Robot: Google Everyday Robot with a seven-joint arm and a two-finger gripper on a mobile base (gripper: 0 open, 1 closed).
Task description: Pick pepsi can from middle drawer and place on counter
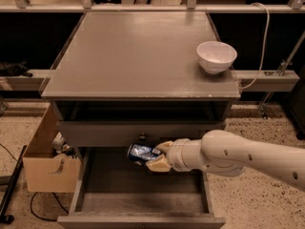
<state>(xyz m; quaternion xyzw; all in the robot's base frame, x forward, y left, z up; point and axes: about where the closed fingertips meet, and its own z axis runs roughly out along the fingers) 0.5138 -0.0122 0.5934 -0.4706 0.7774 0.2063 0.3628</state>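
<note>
The pepsi can is blue with silver markings and lies sideways in my gripper, which is shut on it. The gripper holds the can in the air above the open middle drawer, just in front of the grey drawer front with its round knob. The drawer floor below is bare grey. The counter is the flat grey top of the cabinet, above the can. My white arm comes in from the right.
A white bowl stands at the right side of the counter. A cardboard box sits on the floor left of the cabinet. A white cable hangs at the right. A rail runs behind the cabinet.
</note>
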